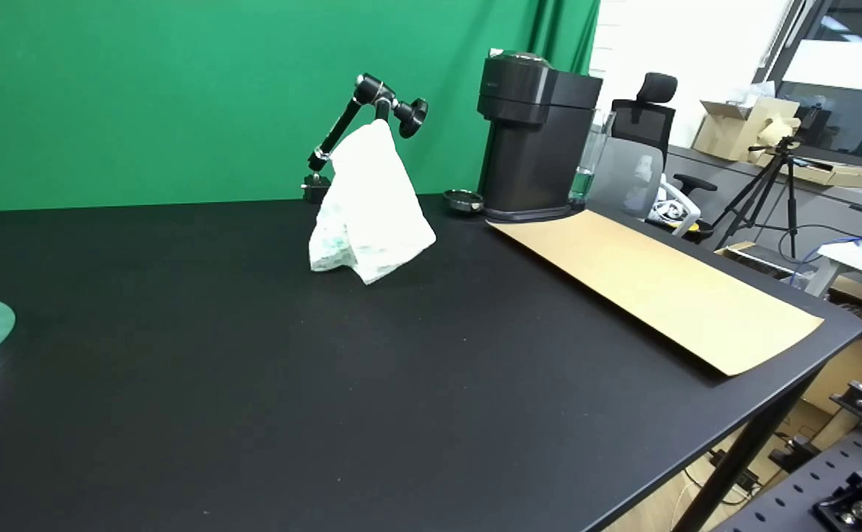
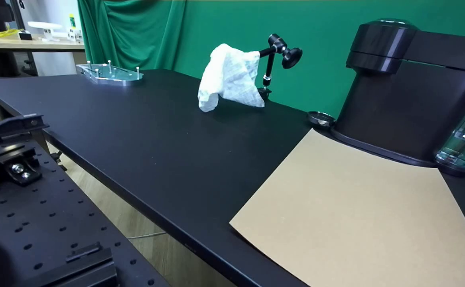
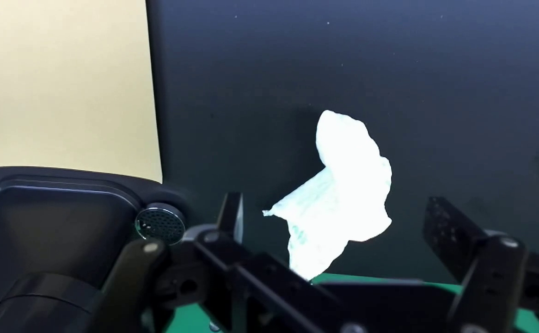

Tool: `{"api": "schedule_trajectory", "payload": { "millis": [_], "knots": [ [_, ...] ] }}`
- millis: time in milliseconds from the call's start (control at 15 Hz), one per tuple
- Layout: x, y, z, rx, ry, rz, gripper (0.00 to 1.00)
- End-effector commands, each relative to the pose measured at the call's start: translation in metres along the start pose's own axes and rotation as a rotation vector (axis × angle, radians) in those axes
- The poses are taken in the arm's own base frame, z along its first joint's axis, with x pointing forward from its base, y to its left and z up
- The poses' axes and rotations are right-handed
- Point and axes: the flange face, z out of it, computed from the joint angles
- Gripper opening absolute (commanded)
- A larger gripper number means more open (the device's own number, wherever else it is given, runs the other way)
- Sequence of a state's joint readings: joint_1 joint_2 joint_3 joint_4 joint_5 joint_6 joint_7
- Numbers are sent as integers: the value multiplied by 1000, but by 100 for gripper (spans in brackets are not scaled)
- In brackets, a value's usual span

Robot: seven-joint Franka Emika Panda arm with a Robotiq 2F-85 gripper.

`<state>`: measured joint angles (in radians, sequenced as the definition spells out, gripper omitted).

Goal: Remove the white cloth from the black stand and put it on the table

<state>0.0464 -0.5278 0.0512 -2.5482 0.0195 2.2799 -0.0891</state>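
White cloth (image 1: 372,207) draped over black stand (image 1: 341,127); claw (image 3: 336,215) spread wide in wrist view; coffee machine (image 1: 531,144) and brown sheet (image 1: 660,288) on worktop (image 1: 253,406), right of black stand in both exterior views.

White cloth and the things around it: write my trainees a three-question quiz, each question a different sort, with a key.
1. True or false: the gripper is shut on the white cloth.
2. Which of these lies on the table beside the coffee machine? A) tripod B) sheet of brown paper C) chair
3. Fill in the gap: the white cloth hangs from a black ____.
Key: 1 false, the gripper is open; 2 B; 3 stand.
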Motion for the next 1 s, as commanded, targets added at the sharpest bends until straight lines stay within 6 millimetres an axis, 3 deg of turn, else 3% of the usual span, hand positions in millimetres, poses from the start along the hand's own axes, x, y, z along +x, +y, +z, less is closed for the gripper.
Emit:
{"api": "schedule_trajectory", "payload": {
  "millis": [0, 333, 933],
  "knots": [
    [5, -1, 9, 2, -11, -4, 100],
    [4, 1, 8, -24, -9, 13, 100],
    [52, 21, 96, 9, -87, 84, 100]
  ]
}}
